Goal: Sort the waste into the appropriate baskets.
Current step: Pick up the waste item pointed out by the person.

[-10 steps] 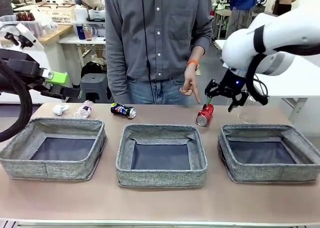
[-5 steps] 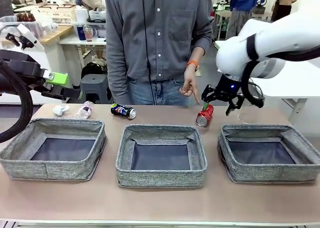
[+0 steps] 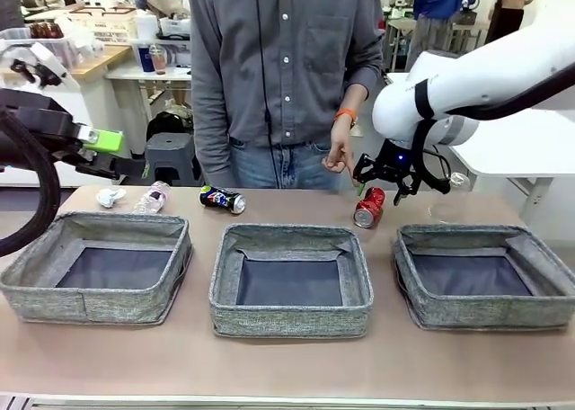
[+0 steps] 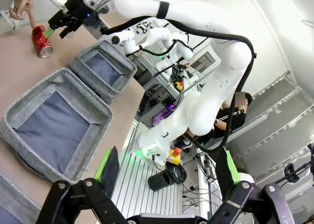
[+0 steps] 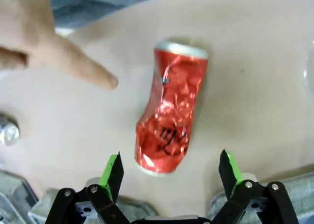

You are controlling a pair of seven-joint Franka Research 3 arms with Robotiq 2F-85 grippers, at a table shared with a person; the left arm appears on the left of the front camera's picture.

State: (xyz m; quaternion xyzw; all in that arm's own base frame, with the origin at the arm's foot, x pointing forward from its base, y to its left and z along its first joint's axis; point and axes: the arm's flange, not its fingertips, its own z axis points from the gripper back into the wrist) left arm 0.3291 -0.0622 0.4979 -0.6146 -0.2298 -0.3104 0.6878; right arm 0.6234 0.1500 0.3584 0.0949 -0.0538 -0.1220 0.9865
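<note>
A dented red can [image 3: 368, 207] lies on its side at the far edge of the table, behind the gap between the middle basket [image 3: 289, 320] and the right basket [image 3: 490, 309]. My right gripper [image 3: 386, 178] hovers open just above it. From its wrist, the red can [image 5: 171, 111] lies ahead of the right gripper [image 5: 169, 172], between its spread fingers. A person's finger [image 5: 78, 64] points at the can. My left gripper [image 3: 121, 163] hangs open beyond the left basket [image 3: 90, 304]. A dark can [image 3: 221, 198], a clear bottle [image 3: 153, 196] and a white paper ball [image 3: 110, 196] lie at the far left.
The person [image 3: 287, 77] stands at the far side with a hand [image 3: 340, 156] lowered toward the red can. The left wrist view looks past the open left gripper [image 4: 169, 170] along the baskets [image 4: 98, 111] to the red can [image 4: 41, 41].
My right arm has swung left and its gripper has moved over the red can. The left arm, the person's pointing hand and the waste have stayed put.
</note>
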